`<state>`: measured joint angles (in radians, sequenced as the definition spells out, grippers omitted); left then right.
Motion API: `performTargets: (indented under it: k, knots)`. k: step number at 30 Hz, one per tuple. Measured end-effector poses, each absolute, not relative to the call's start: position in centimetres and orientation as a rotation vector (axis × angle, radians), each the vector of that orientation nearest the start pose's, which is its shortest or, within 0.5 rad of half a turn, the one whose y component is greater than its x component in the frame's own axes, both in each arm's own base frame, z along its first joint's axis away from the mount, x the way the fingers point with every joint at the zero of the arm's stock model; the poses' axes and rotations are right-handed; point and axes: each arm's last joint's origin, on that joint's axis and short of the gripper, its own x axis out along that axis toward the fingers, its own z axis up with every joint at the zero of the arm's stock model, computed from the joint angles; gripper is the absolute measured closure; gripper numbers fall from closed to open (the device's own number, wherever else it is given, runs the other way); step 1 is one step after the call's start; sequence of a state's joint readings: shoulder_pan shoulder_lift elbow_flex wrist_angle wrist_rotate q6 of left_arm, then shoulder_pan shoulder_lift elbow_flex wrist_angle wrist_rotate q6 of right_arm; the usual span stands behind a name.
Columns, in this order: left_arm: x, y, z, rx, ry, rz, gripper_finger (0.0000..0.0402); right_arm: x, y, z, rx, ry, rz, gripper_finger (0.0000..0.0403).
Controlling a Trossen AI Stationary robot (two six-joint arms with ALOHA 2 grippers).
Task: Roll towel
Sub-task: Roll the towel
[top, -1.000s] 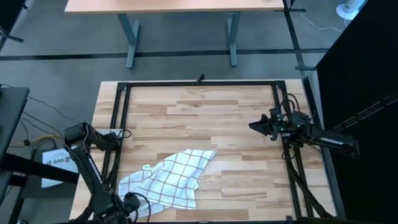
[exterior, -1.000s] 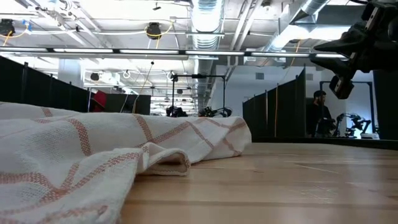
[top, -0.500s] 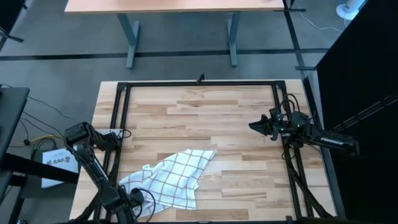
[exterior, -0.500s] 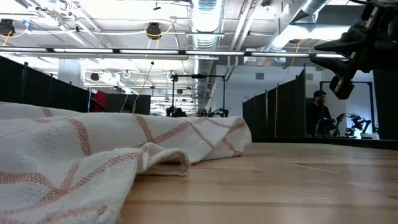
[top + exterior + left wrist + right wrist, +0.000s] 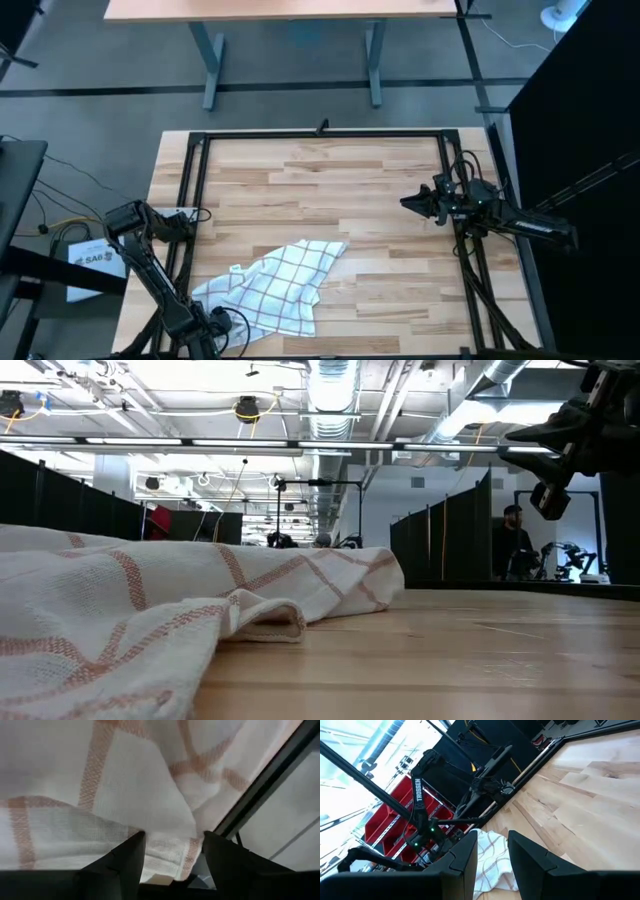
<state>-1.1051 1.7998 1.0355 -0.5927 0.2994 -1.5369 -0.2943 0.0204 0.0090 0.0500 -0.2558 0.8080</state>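
Observation:
The towel, white with a grid of dark lines, lies crumpled on the table near its front left; it fills the left of the low view. My left gripper is at the towel's near left part, low over the table's front edge. It is open, and a towel edge lies between its two fingers. My right gripper waits open and empty above the table's right side, far from the towel; it also shows in the low view. My left gripper has its open fingers on either side of a folded towel edge at the towel's near left part. The cloth lies slack on the table. I cannot tell whether the fingers touch it.
A black metal frame runs around the wooden table top, and one of its rails passes right beside the towel. Bare wood lies between the towel and my right gripper. A person stands far off in the room.
My left gripper has come down toward the table top, closer in on the towel's near left part. The towel has kept its shape and place.

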Motion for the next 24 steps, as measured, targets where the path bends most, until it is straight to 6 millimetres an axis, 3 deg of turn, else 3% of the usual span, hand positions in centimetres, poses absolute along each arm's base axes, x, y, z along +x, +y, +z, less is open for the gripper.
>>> performTargets:
  k: [7,17,24]
  knots:
    - [13.57,-29.09,13.78,-0.548,1.805,0.077,0.0229,9.53,-2.12,17.01,0.803,-0.053,-0.018,0.0305]
    - [13.55,-29.07,13.77,-0.55,1.813,0.072,0.0353,9.53,-2.13,17.02,0.802,-0.054,-0.019,0.0305]
    - [13.75,-29.2,13.8,-0.56,1.8,0.042,0.0368,9.53,-2.14,17.01,0.802,-0.054,-0.022,0.0305]
